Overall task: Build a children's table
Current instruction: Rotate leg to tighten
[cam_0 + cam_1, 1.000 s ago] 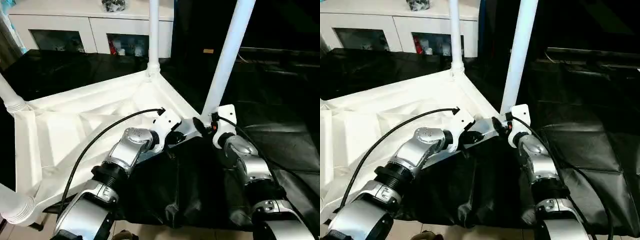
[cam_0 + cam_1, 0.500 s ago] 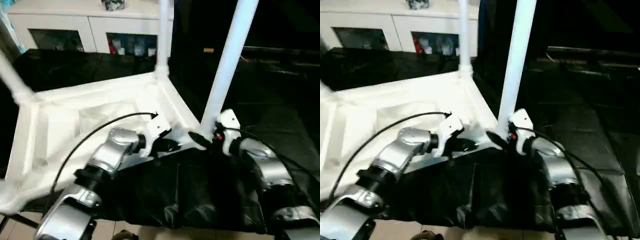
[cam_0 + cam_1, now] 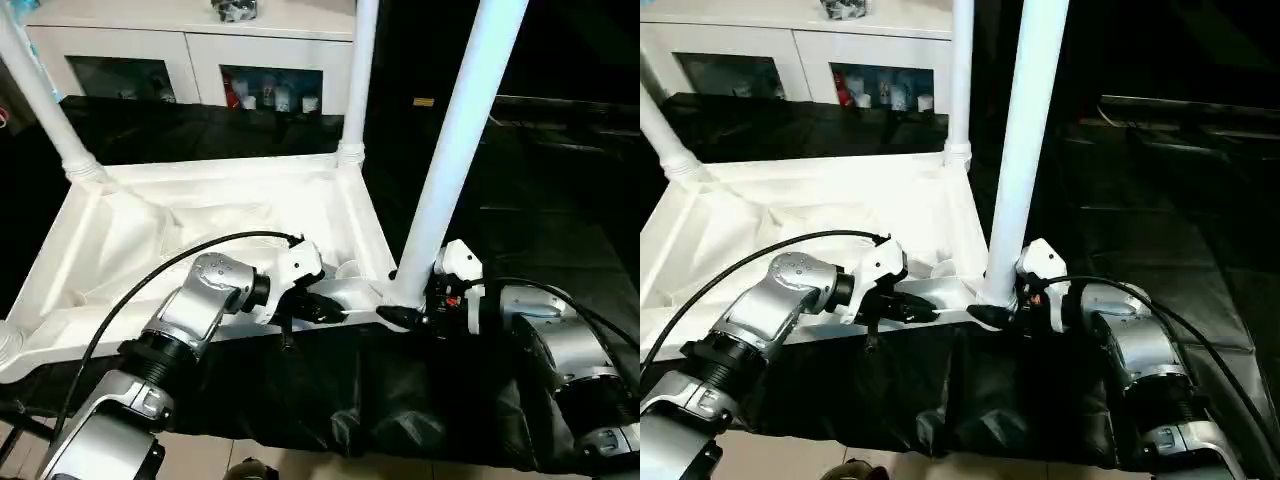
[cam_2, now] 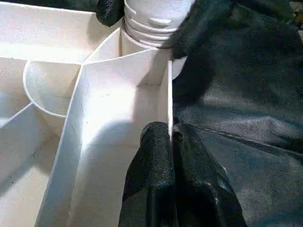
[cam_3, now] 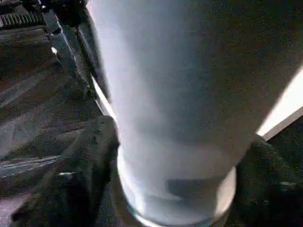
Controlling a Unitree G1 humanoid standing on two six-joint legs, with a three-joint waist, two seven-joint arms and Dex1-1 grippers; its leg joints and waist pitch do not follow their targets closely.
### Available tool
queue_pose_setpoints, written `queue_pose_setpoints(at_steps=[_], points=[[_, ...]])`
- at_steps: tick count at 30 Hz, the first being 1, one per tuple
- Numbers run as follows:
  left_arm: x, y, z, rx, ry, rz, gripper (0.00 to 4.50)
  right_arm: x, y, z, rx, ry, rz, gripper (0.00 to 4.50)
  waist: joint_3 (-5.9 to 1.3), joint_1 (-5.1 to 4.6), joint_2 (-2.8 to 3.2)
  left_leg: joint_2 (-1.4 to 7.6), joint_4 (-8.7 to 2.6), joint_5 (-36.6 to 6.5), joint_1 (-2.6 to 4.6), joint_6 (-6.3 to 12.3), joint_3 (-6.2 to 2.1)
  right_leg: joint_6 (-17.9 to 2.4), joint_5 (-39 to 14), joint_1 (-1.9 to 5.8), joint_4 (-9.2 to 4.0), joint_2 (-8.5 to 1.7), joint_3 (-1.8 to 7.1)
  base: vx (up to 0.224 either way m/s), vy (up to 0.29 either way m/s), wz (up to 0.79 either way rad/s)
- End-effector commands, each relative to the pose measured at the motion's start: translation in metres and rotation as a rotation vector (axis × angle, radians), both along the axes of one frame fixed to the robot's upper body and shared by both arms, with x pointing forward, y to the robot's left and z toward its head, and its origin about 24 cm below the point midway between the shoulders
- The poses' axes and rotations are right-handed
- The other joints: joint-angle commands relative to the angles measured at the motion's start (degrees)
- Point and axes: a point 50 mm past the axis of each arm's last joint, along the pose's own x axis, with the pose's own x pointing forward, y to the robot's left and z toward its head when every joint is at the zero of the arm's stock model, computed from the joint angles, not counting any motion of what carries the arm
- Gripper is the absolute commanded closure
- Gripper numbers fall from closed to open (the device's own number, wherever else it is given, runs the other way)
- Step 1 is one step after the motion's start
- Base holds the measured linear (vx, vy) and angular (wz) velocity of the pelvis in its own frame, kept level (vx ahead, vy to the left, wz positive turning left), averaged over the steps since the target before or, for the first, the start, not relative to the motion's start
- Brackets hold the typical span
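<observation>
Left wrist view shows your left gripper (image 4: 171, 137) pinched on the upturned table's rim (image 4: 169, 94) at its near right corner; your right gripper (image 5: 175, 156) straddles that corner's leg (image 3: 455, 150). Twist carelessly and the leg unseats.

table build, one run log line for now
left gripper: shut on table rim | right gripper: around near leg base | table: upside down

Table top (image 3: 200, 230) now swung round squarer to the robot, near-corner leg (image 3: 455, 150) more upright.
</observation>
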Motion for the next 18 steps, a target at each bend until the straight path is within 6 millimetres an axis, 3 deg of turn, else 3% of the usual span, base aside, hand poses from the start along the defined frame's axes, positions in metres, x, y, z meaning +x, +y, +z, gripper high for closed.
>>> queue_pose_setpoints(at_steps=[1, 11, 18], points=[[-0.004, -0.011, 0.005, -0.029, -0.004, -0.069, 4.5, -0.004, 0.005, -0.003, -0.001, 0.02, 0.041, 1.56, -3.72, -0.06, -0.39, 3.72, -4.03, -12.02, 1.55, 3.06, -1.77, -15.12, -8.07, 2.26, -3.89, -3.65, 2.08, 0.0, 0.0, 0.0], [-0.001, -0.018, 0.0, -0.012, -0.016, 0.011, 4.5, -0.005, 0.014, -0.011, 0.06, 0.035, -0.032, 1.78, -3.61, -0.15, -0.49, 3.67, -4.2, -13.69, 1.71, 2.1, -1.84, -14.51, -10.65, 2.11, -4.22, -3.7, 2.15, 0.0, 0.0, 0.0], [0.018, -0.041, -0.001, -0.03, -0.075, 0.255, 4.5, 0.023, 0.023, -0.021, 0.07, -0.003, -0.45, 1.78, -3.35, -1.3, -0.54, 3.37, -4.57, -17.13, 1.9, -0.82, -2.16, -11.78, -18.83, 1.71, -5.25, -3.83, 2.2, 0.0, 0.0, 0.0]])
